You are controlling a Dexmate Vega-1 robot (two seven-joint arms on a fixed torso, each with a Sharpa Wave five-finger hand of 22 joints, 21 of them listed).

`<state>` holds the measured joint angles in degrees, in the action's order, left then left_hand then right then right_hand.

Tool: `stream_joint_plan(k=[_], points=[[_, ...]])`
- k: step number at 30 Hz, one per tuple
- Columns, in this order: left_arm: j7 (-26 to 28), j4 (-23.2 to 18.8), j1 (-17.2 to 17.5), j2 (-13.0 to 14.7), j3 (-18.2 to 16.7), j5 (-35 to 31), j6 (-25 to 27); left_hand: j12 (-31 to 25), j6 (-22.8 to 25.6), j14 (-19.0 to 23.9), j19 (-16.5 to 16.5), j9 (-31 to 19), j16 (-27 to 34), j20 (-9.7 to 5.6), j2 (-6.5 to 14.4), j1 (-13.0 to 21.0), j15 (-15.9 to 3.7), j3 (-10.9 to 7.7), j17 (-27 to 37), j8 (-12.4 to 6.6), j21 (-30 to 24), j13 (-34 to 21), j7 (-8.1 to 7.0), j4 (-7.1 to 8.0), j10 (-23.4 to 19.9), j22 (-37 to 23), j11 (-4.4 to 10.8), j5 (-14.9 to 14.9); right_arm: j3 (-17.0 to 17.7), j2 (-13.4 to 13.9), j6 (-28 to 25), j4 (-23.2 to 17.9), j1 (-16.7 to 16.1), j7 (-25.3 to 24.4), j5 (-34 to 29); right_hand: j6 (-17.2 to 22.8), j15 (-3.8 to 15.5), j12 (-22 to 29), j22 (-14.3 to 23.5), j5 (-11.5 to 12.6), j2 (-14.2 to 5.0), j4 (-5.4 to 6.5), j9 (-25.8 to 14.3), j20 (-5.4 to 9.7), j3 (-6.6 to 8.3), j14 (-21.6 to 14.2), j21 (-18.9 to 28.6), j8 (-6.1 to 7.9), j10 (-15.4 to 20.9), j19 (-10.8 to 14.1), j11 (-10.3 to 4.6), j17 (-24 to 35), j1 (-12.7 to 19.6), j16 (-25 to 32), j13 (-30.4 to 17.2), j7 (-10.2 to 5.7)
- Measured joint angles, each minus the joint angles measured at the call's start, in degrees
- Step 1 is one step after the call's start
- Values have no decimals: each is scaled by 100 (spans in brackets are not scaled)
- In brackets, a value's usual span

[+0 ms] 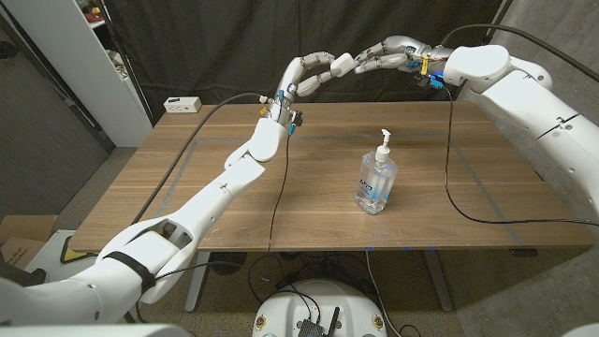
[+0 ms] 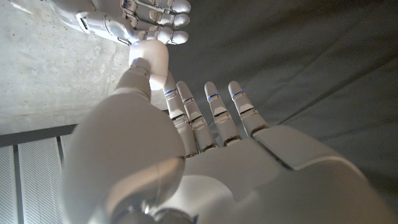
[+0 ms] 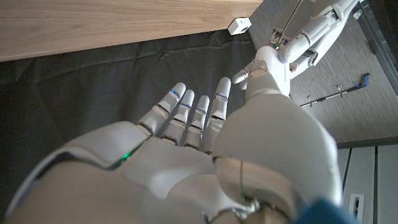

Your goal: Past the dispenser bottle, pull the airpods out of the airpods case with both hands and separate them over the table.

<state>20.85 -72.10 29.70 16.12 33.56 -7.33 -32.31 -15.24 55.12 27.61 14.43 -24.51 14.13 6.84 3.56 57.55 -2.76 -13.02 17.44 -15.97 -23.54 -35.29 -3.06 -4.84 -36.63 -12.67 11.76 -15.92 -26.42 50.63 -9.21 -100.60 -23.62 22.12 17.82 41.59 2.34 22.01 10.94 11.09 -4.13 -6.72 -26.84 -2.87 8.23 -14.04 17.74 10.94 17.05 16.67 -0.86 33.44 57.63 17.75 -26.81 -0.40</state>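
Observation:
The clear dispenser bottle (image 1: 375, 178) with a white pump stands upright on the wooden table (image 1: 206, 178), right of the middle. Past it, beyond the far edge and well above the table, my two hands meet at a small white airpods case (image 1: 340, 64). My left hand (image 1: 314, 73) reaches it from the left and my right hand (image 1: 384, 51) from the right. In the left wrist view the case (image 2: 149, 57) sits at my left thumb, with my right hand's fingertips (image 2: 166, 28) against it. In the right wrist view my right thumb meets the case (image 3: 268, 63). The airpods themselves are hidden.
A small white box (image 1: 180, 104) lies at the table's far left corner. Black cables (image 1: 281, 178) hang from both arms and trail over the tabletop. A dark curtain (image 1: 234, 37) hangs behind the table, and a white shelf (image 1: 84, 56) stands at the left.

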Motion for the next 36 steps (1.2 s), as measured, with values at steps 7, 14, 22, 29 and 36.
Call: stream_joint_plan(k=[7,14,22,29,36], points=[[562,105,-90,-114,143,-472,61,0,0,0,0,0,0,0,1,-1,0,40,27,0,-22,0,0,9,0,0,0,-3,108,52,76,154,-62,203,365,41,-3,0,0,0,-34,-39,31,-19,6,3,-34,37,56,-19,-6,0,34,-45,26,41],[795,252,-165,-212,263,-630,66,0,-1,22,0,0,18,0,0,0,22,40,28,0,-22,-1,-1,9,-23,1,-18,-3,126,69,172,249,-83,335,577,59,0,-44,0,0,-64,-63,82,-19,29,62,-49,37,108,-19,-17,0,65,-45,46,22],[981,475,-266,-332,400,-702,63,0,-9,22,1,0,29,0,0,0,22,71,27,0,-39,-1,-11,25,-62,1,2,-42,144,67,365,342,-140,280,663,-13,-11,-44,0,0,-82,-87,164,2,54,-19,-49,4,161,3,-71,-27,138,-15,75,-96],[1033,631,-325,-416,467,-670,14,0,-9,22,1,0,29,0,-1,1,22,95,53,0,-43,-1,-13,49,-63,1,1,-42,185,16,584,405,-230,138,685,-83,-3,-44,0,0,-137,-135,241,57,72,-151,-49,-15,239,57,-149,-27,215,28,79,-166],[1034,775,-385,-489,523,-568,-31,0,-19,22,1,0,29,0,-1,1,22,111,53,0,-43,-1,-22,64,-63,1,0,-63,236,-36,761,475,-317,31,708,214,1,-43,0,0,-168,-166,320,74,103,-246,-49,87,357,75,-266,-53,312,72,79,-316]])
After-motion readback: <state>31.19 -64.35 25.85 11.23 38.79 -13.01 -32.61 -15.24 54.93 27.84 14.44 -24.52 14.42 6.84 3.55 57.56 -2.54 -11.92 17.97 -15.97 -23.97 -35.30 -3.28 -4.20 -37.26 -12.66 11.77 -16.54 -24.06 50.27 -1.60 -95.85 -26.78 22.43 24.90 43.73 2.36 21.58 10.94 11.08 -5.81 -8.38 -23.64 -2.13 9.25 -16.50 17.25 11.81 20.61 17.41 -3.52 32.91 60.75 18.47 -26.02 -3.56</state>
